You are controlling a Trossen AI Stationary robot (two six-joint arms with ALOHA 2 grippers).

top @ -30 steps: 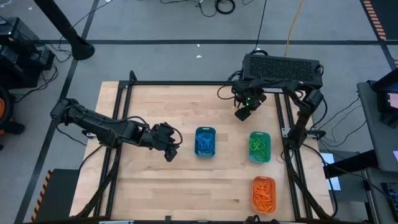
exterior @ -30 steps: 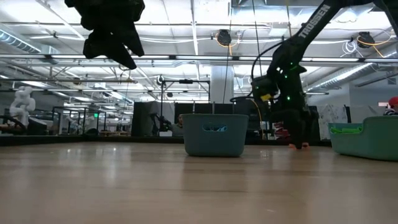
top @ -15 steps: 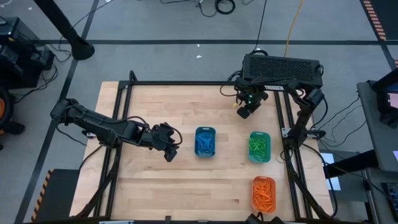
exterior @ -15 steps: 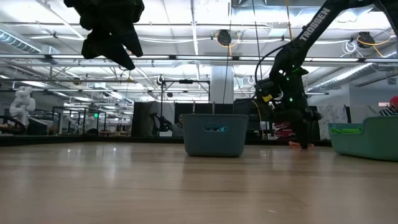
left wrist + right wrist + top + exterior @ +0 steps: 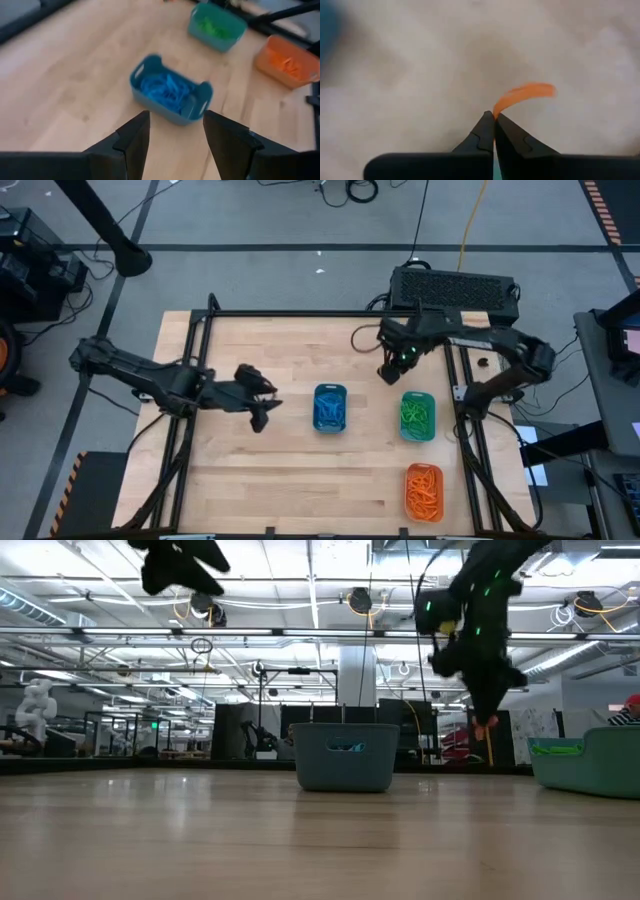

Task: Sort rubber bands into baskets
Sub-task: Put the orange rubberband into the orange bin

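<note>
My right gripper (image 5: 388,371) hangs above the table's far right part, left of and beyond the teal-green basket (image 5: 418,415). It is shut on an orange rubber band (image 5: 525,94); it also shows in the low view (image 5: 487,720), clear of the tabletop. My left gripper (image 5: 262,412) is open and empty, raised left of the blue basket (image 5: 330,408), which shows ahead of its fingers (image 5: 170,92). The blue basket holds blue bands, the teal-green basket (image 5: 217,25) green ones, and the orange basket (image 5: 424,490) orange ones. My right gripper pinches the orange band at one end of its loop (image 5: 496,111) between its two fingertips. The fingers point down, from above. The rest of the band curves out free past the fingertips, lifted clear of the table.
The blue basket stands at the table's middle, the other two on the right half, the orange one near the front right corner. A dark box (image 5: 455,288) sits beyond the far edge. Bare wood lies around the left gripper and in the near left part (image 5: 240,480).
My right gripper has risen from the tabletop with the orange band, which is now lifted clear. My left gripper has gone up and a little toward the table's left edge, away from the blue basket.
</note>
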